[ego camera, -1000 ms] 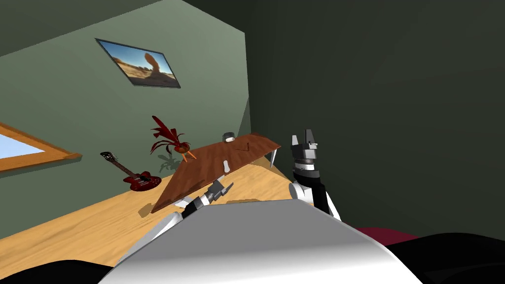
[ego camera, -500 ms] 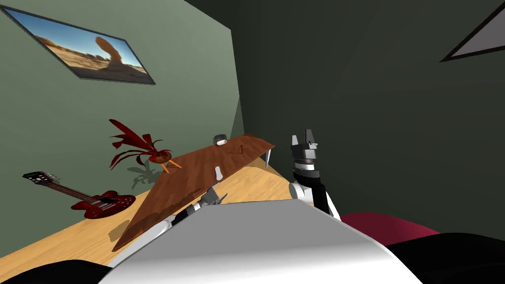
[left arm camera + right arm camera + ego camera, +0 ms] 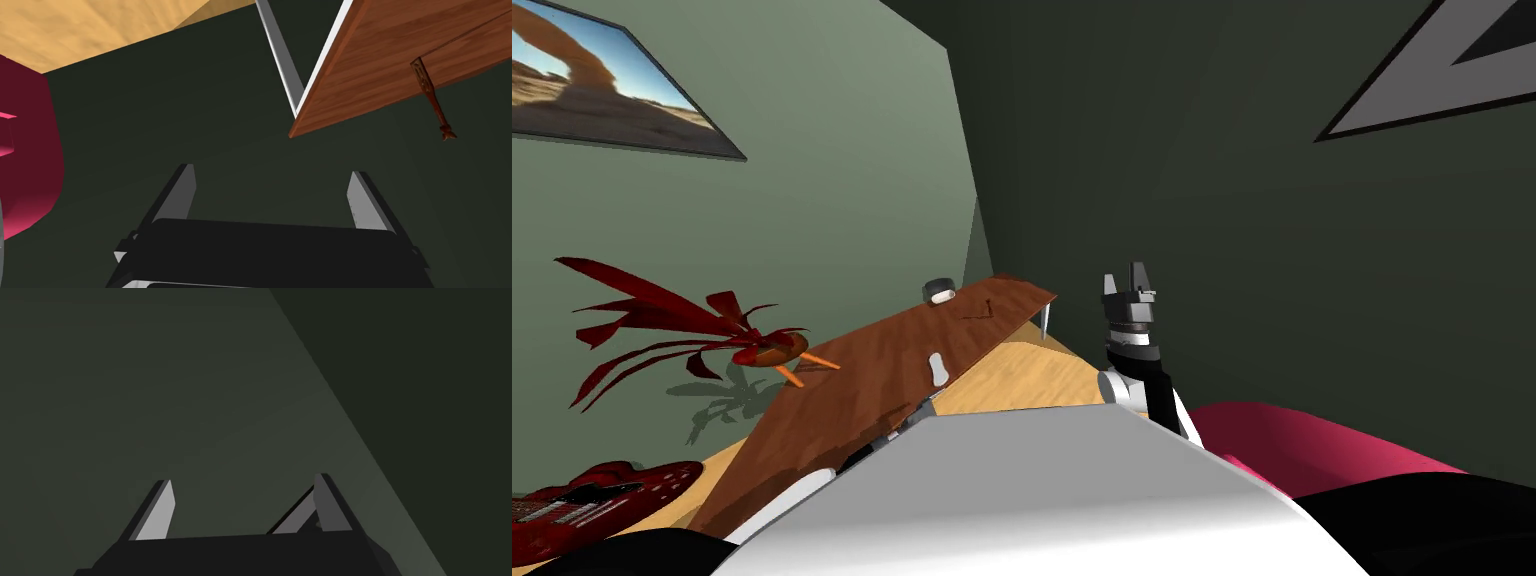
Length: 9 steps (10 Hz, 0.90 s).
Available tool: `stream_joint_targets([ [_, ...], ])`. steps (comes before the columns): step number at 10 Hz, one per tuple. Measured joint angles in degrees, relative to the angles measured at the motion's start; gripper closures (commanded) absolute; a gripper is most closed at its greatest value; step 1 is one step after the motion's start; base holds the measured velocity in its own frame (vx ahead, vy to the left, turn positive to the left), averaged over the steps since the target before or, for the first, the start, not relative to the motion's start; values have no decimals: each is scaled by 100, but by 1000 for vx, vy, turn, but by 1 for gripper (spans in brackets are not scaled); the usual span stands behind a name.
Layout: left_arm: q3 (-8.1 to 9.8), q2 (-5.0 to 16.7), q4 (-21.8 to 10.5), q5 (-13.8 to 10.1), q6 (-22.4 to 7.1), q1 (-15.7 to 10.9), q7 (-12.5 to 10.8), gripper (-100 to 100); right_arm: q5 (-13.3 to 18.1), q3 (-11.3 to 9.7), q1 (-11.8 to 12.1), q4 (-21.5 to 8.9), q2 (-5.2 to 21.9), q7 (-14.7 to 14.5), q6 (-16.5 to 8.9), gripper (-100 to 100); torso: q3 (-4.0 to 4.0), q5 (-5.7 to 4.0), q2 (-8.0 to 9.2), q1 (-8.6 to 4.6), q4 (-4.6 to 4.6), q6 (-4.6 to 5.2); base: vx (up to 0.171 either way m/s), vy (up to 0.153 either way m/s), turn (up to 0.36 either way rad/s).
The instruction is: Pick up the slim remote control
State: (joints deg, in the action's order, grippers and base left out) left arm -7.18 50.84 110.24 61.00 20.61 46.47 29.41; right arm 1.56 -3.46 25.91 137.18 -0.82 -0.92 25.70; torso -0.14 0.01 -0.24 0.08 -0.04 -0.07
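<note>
Head view has the slim remote (image 3: 938, 369) lying flat on the wooden table (image 3: 852, 390). It's white, close to the table edge nearest you, with its long side running roughly 12 to 6 o'clock. From your right gripper (image 3: 1130, 283) that's about 8 o'clock, well apart. At 12 o'clock from the remote, at the far end of the tabletop, sits a small round grey-and-white thing (image 3: 940, 291). A thin dark item (image 3: 982, 308) lies at about 1 o'clock, near that round thing. Off at 9 o'clock from the remote there's a red-leaved plant (image 3: 682, 325), with a red guitar (image 3: 592, 500) at 7 o'clock from the plant. A crimson shape (image 3: 1312, 445) sits at 4 o'clock from the right gripper.

The right gripper is held up, pointing at 12 o'clock. Right wrist view shows its fingers (image 3: 157, 513) spread apart with nothing between them.

Left wrist view: your left gripper (image 3: 271, 171) is released too, both blades wide, nothing in them. Beyond it you can see a corner of the table, a white table leg (image 3: 280, 60), a carved brown piece (image 3: 432, 102) at the tabletop's edge, the crimson shape and some light wooden floor (image 3: 100, 25).
</note>
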Motion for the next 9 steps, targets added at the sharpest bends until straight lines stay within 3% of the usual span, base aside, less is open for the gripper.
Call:
stream_joint_targets([
  [1,-69,109,-50,196,-105,48,13,-100,0,-1,-1,0,0,0,0,0,-1,-1,-2,-5,0,5,90,20,-466],
  [2,-24,132,-259,357,-63,134,159,-100,0,-1,-1,0,0,0,0,0,-4,-1,-7,0,-1,6,106,33,-461],
  [3,94,189,-431,495,39,313,363,-100,0,0,-1,0,0,0,0,0,-7,0,-12,4,-2,5,105,55,-436],
  [6,105,305,-1112,1031,148,521,885,-100,0,0,0,0,0,0,0,0,-7,1,-12,6,-2,3,88,44,-404],
  [9,164,455,-1508,1362,235,721,1165,-100,0,0,0,0,0,0,0,0,1,-2,1,-5,1,2,55,34,-327],
])
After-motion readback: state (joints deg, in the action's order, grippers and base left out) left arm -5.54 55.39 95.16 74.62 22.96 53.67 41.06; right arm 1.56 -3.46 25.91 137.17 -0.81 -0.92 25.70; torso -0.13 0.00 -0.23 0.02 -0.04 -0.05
